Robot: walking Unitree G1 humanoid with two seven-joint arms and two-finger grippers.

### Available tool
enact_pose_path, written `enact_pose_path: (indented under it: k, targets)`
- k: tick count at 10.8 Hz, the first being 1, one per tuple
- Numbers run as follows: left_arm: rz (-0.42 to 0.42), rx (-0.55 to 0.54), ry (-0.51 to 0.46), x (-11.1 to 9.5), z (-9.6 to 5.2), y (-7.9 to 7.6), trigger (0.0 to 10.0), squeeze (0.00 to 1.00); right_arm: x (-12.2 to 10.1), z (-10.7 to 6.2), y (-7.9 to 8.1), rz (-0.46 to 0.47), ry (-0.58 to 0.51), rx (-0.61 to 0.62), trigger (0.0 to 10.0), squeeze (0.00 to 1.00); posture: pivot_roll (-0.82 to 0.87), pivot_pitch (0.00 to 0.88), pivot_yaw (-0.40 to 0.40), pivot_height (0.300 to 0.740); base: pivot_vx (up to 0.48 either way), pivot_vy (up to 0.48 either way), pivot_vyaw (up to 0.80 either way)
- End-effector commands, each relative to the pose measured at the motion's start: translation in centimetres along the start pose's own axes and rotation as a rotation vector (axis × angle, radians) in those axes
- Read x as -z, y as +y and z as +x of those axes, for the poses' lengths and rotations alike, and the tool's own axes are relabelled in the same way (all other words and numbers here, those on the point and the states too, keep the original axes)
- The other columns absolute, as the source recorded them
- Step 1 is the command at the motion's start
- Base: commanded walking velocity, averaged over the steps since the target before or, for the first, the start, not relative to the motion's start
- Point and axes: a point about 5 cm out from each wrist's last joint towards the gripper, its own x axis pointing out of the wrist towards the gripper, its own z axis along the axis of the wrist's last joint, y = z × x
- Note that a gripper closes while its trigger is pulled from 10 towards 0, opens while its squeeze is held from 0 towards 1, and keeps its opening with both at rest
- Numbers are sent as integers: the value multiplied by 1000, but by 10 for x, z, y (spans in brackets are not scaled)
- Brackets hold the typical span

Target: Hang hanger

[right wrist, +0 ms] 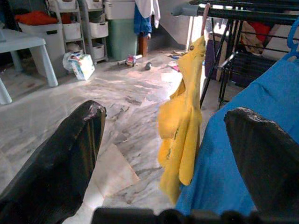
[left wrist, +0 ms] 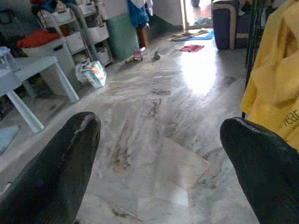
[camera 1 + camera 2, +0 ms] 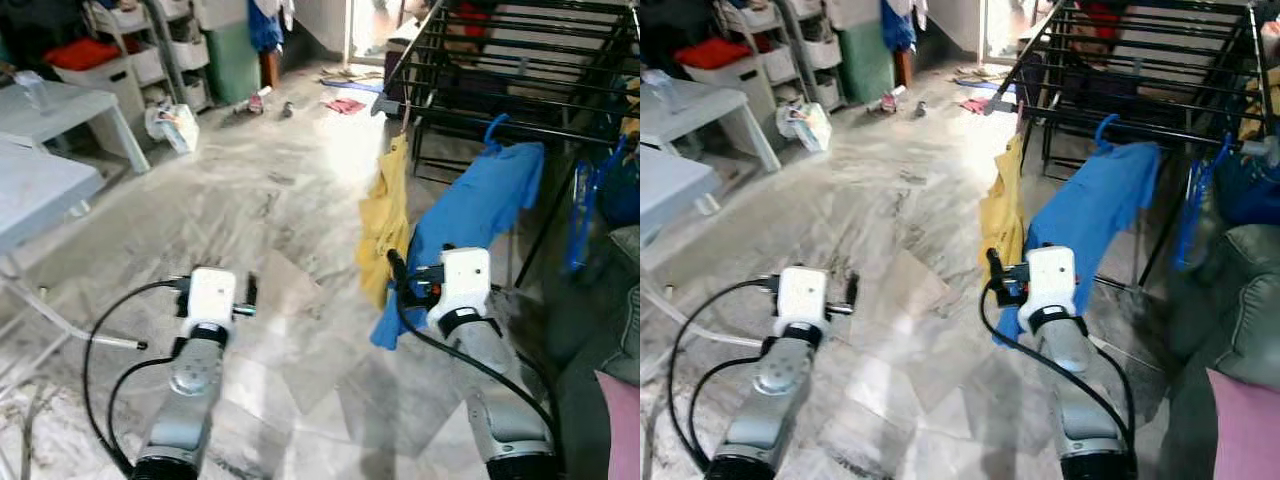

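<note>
While both arms are stretched out low over the marble floor (image 3: 300, 200), the blue hanger (image 3: 497, 128) sits hooked on a bar of the black drying rack (image 3: 520, 60), ahead of the right claw (image 1: 163, 154) and a bit to its right. Only its curved hook pokes out above the blue garment (image 3: 470, 220) draped on it. Just left of that hangs a yellow garment (image 3: 385, 220), nearly touching the blue one. Right claw is spread wide, nothing in it. Left claw (image 2: 159, 154) is spread wide too, over bare floor. Way ahead of the left claw there's a shelf unit with white bins (image 3: 150, 50), one with something red (image 3: 80, 52) on top.
</note>
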Motion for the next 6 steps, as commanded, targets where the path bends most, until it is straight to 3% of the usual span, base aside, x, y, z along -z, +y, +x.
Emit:
enact_pose_path:
  k: [1, 6]
  targets:
    - [3, -13, -3, 0, 0, 4, 10000, 0, -1, -1, -2, -3, -10, 11, 10000, 0, 17, 0, 16, 740, 0, 0, 0]
    - [-18, -14, -18, -5, -6, -1, 10000, 0, 3, -6, 4, 4, 9, 1, 10000, 0, 27, 0, 10, 740, 0, 0, 0]
